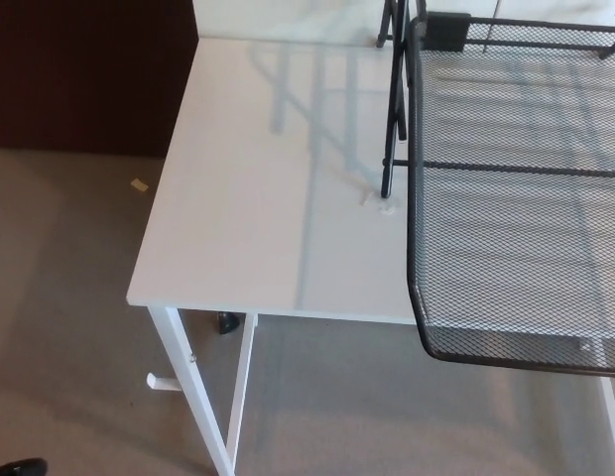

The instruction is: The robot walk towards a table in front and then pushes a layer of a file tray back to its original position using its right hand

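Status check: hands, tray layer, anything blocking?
Only the tip of the left hand in view. Mesh tray layer pulled out, front edge overhanging the white table. Nothing seen blocking the push path.

The tabletop is seen as a smooth white surface, faintly glossy, with soft reflections carried on it. The tray layer is made of dark wire mesh, matt, within a black metal frame. The floor is covered in dull grey-brown carpet of fine texture.
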`<state>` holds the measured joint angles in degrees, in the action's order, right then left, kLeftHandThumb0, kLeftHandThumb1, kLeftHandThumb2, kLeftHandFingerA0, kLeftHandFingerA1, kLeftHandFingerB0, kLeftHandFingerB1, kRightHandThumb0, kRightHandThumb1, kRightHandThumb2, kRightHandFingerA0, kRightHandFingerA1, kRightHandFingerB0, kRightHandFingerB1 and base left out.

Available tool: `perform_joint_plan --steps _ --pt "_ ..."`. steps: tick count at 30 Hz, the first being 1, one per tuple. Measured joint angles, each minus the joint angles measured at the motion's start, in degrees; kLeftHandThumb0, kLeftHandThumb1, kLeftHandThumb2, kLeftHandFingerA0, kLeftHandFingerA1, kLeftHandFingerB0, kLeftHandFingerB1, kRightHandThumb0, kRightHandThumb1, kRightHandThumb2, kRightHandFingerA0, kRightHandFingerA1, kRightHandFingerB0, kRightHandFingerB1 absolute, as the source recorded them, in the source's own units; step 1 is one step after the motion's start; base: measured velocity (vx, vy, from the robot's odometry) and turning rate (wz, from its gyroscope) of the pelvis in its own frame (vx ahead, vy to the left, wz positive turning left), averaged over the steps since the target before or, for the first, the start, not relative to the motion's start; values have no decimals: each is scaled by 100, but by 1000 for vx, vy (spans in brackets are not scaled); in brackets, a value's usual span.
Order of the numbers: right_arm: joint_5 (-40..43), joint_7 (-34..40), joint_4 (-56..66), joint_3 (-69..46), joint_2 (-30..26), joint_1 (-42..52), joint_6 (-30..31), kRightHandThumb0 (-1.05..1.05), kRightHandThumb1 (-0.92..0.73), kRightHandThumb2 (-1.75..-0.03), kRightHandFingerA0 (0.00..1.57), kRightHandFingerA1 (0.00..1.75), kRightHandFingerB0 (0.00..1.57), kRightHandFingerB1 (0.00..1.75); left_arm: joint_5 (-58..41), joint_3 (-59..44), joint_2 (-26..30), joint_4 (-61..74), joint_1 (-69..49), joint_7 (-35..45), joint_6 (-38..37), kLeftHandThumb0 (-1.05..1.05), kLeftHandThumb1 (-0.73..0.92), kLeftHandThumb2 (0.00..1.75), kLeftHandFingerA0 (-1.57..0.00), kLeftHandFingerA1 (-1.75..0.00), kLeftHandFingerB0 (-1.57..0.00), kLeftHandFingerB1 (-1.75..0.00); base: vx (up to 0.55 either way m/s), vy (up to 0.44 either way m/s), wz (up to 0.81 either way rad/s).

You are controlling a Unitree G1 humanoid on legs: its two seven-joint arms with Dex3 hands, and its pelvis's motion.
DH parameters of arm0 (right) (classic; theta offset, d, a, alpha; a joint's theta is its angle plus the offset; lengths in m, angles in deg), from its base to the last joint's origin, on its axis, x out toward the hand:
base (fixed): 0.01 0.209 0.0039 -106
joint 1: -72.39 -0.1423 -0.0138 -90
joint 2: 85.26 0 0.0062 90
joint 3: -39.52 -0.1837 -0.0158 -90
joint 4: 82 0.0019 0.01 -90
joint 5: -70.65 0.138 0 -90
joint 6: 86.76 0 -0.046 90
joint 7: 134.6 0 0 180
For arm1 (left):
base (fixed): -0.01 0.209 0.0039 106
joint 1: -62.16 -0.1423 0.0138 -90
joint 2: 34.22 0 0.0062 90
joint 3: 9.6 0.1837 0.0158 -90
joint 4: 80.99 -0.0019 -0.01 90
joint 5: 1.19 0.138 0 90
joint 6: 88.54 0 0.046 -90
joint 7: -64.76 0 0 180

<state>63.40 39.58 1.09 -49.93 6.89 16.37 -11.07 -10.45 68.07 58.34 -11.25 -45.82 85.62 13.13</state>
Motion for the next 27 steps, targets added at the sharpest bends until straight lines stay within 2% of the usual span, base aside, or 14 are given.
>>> perform_joint_plan --steps 2,5,6,7,9,16,17,18,20,21,24,25,26,27 --pt "76 -63 418 -7 -7 324 -106 -49 -58 -58 55 53 37 35 3 1 0 -27 32 0 -1 -9 37 81 -31 -56 -24 -51 0 0 0" --pt "257 -207 1184 -37 -21 971 -412 -48 -59 -58 55 48 37 34 3 1 0 -31 54 2 -1 -12 55 56 -42 -42 -37 -37 0 0 0" --pt "300 -233 1368 -53 -26 1139 -497 -56 -50 -81 49 56 32 47 4 2 1 -32 67 2 -1 -15 55 58 -41 -43 -36 -38 0 0 0" --pt "325 -250 1528 -75 -26 1283 -569 -49 -61 -59 57 44 38 35 5 6 1 -33 81 3 -1 -10 39 82 -31 -55 -24 -50 0 0 0" --pt "381 -287 2003 -151 -28 1757 -783 -55 -51 -82 50 53 31 45 5 14 0 -32 104 4 -1 -9 39 82 -29 -55 -23 -50 0 0 0" --pt "631 -374 2959 -371 -27 2676 -1448 -55 -52 -79 52 52 36 45 4 41 -12 -33 125 4 -1 -9 38 81 -32 -55 -25 -50 0 0 0" --pt "666 -381 3057 -389 -26 2741 -1544 -53 -51 -79 49 51 35 45 5 42 -16 -34 124 3 -1 -15 55 57 -41 -43 -35 -37 0 0 0" --pt "694 -387 3147 -403 -25 2792 -1615 -47 -61 -59 54 39 39 34 5 43 -18 -34 124 3 -1 -9 38 81 -32 -56 -24 -50 0 0 0" --pt "775 -401 3421 -438 -25 2935 -1788 -54 -52 -80 45 49 32 44 5 48 -21 -39 128 3 -1 -9 38 81 -32 -55 -24 -50 0 0 0" --pt "813 -408 3597 -454 -23 2996 -1912 -47 -63 -59 50 37 36 33 5 49 -22 -42 134 3 -1 -9 38 81 -31 -55 -24 -50 0 0 0" --pt "853 -407 3870 -508 20 3043 -2165 -49 -66 -61 31 32 24 31 4 49 -23 -41 142 4 -1 -8 39 82 -28 -54 -23 -50 0 0 0" --pt "857 -406 3920 -523 34 3043 -2218 -26 -44 -96 8 51 7 49 4 49 -23 -41 143 4 -1 -9 39 82 -29 -54 -23 -50 0 0 0" --pt "859 -401 4044 -584 94 3037 -2351 -26 -44 -96 8 51 7 49 4 49 -24 -41 144 4 -1 -9 39 82 -29 -54 -23 -50 0 0 0" --pt "845 -395 4112 -632 151 3004 -2409 -49 -61 -60 19 29 15 27 4 49 -23 -41 144 4 -1 -9 39 82 -29 -54 -23 -50 0 0 0"
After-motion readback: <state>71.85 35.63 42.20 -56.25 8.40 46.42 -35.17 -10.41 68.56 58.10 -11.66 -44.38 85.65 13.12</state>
